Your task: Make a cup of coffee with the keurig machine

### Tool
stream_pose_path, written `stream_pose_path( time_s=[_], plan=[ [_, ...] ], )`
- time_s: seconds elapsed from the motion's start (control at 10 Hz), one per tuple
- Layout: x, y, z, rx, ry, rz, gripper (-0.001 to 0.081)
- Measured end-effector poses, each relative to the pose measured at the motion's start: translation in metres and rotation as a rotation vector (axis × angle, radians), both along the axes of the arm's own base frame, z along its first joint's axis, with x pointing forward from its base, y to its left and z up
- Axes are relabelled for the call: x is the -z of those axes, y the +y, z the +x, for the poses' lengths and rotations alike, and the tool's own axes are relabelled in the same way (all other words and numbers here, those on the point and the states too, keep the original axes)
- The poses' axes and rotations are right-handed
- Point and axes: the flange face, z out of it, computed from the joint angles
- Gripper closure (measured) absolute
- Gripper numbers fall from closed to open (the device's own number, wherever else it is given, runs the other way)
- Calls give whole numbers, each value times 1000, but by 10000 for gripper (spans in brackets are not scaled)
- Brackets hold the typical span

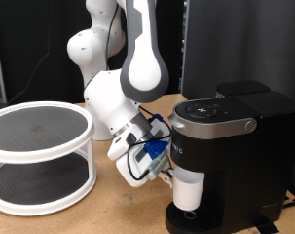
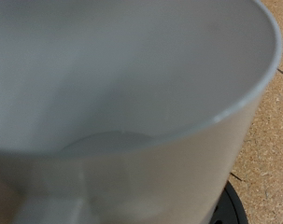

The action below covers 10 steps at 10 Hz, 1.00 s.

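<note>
The white cup (image 1: 189,189) is held just above the round drip tray at the base of the black keurig machine (image 1: 230,136), under its spout. The machine's silver-trimmed lid (image 1: 215,114) is down. My gripper (image 1: 163,168) holds the cup by its side, on the exterior view's left of it, low over the table. In the wrist view the cup (image 2: 132,84) fills almost the whole picture: I look into its empty white inside from very close. A sliver of the black drip tray (image 2: 231,209) shows under it. My fingers do not show in the wrist view.
A white two-tier round rack (image 1: 38,156) with a dark mesh top stands at the exterior view's left. The wooden table (image 1: 118,210) lies between the rack and the machine. Dark panels stand behind.
</note>
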Motion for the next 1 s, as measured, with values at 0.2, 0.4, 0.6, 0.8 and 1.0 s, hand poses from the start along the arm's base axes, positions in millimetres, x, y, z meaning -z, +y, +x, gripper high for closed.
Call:
stream_pose_path(
  time_s=[0.2, 0.4, 0.6, 0.8, 1.0],
  plan=[
    [5, 2, 2, 4, 4, -8, 731],
    [9, 4, 3, 0, 7, -4, 731],
    [11, 5, 3, -5, 5, -2, 608],
    [12, 5, 2, -7, 6, 0, 468],
    [13, 2, -1, -16, 18, -5, 286]
  ],
)
